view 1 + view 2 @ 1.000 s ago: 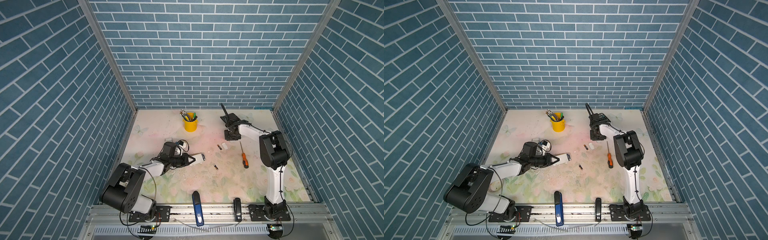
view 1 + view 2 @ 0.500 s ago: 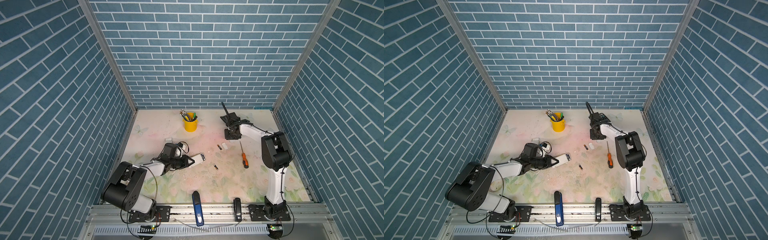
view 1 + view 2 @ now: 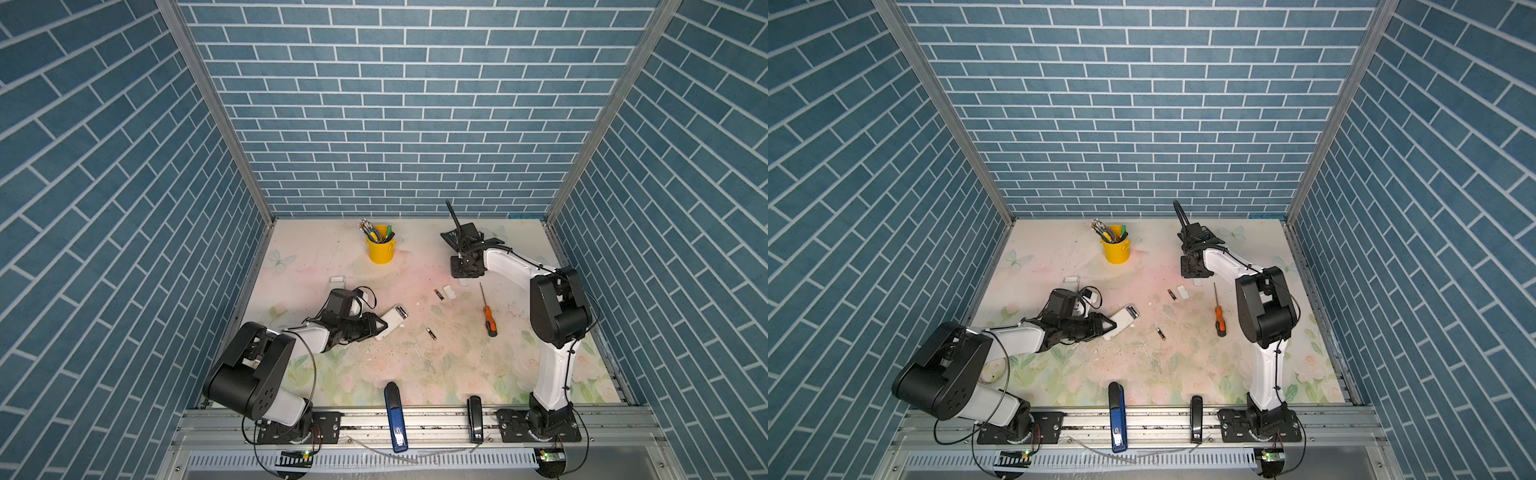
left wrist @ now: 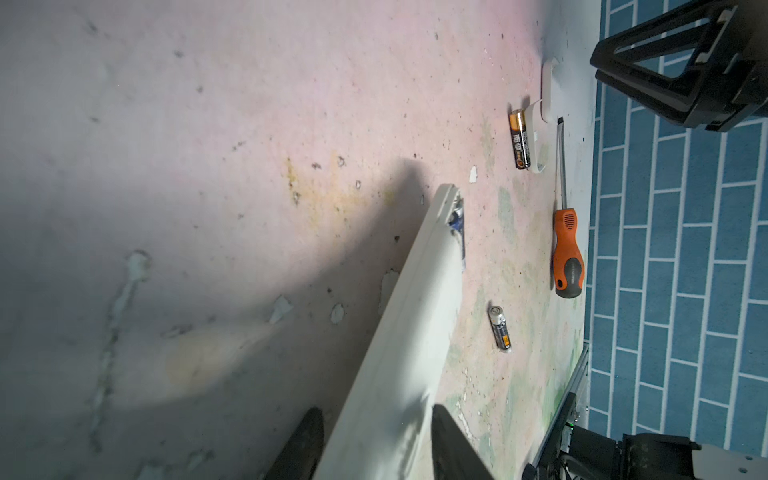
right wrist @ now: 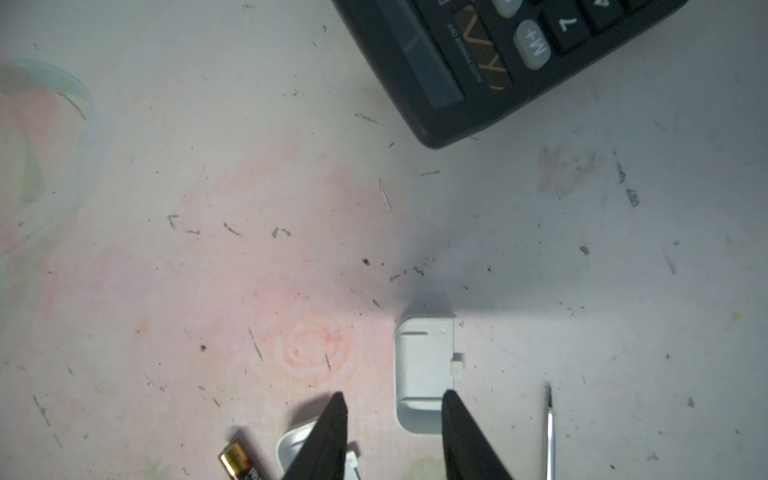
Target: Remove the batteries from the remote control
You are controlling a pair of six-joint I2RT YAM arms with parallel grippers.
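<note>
The white remote control (image 3: 390, 322) lies on the mat with its open compartment end (image 4: 456, 216) pointing away from my left gripper (image 3: 380, 324). In the left wrist view its near end sits between the parted fingers of the left gripper (image 4: 374, 411), which is open. Two batteries lie loose on the mat: one (image 3: 437, 294) beside a white cover (image 3: 449, 292), the other (image 3: 431, 333) nearer the front. My right gripper (image 5: 392, 399) hangs open over another white cover (image 5: 424, 374), nothing between its fingers; a battery (image 5: 239, 463) shows near it.
An orange-handled screwdriver (image 3: 487, 311) lies right of the batteries. A dark calculator (image 5: 498, 62) sits behind the right gripper. A yellow cup of pens (image 3: 381, 249) stands at the back, a white cover (image 3: 337, 279) behind the left arm. Blue (image 3: 395, 415) and black (image 3: 474, 417) staplers lie at the front edge.
The left gripper's jaws have spread apart around the remote's near end; the remote has been lowered and has turned, its far end swinging toward the back. The right gripper has barely moved.
</note>
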